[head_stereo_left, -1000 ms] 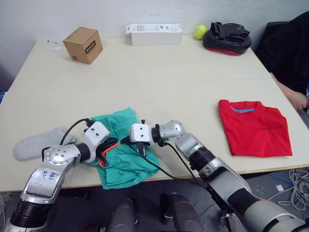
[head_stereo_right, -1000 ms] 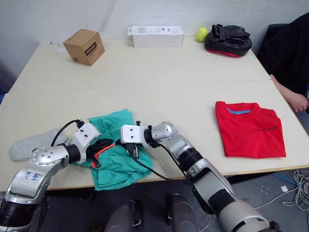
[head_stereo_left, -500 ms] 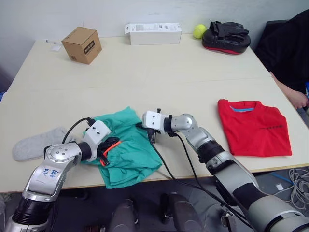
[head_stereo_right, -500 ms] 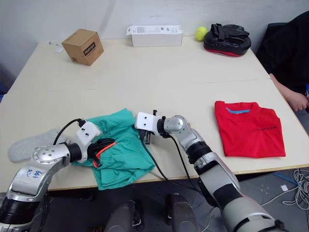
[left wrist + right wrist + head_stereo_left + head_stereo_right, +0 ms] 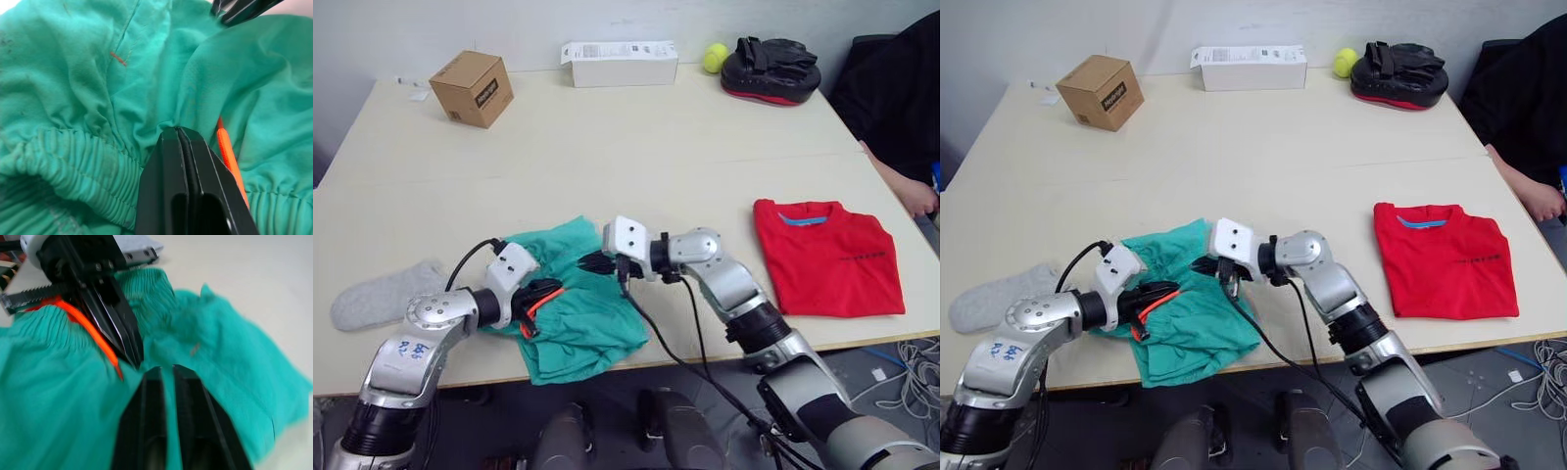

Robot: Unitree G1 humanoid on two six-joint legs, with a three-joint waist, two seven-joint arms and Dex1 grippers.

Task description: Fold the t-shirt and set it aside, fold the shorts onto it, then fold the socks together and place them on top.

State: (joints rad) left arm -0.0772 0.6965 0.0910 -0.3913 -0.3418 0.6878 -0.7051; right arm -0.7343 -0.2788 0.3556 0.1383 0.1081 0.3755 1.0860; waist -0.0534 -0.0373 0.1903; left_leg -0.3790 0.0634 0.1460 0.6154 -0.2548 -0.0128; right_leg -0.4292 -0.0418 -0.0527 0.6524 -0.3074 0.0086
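From the head views, the t-shirt [image 5: 828, 258] is lying folded on the right of the worktop [image 5: 636, 147], so the shorts [image 5: 576, 313] are getting their turn, bunched near the front edge with the socks [image 5: 377, 294] waiting at far left. In the left wrist view, the left gripper [image 5: 182, 134] is pinching the shorts by the waistband. In the right wrist view, the right gripper [image 5: 166, 373] is hovering nearly closed over the cloth, so I think it needs to grab next.

shorts [image 5: 1190, 318]: crumpled, near table [image 5: 1263, 147] edge
left hand [image 5: 1163, 291]: on the shorts
right hand [image 5: 1206, 265]: above the shorts
t-shirt [image 5: 1445, 259]: folded, right
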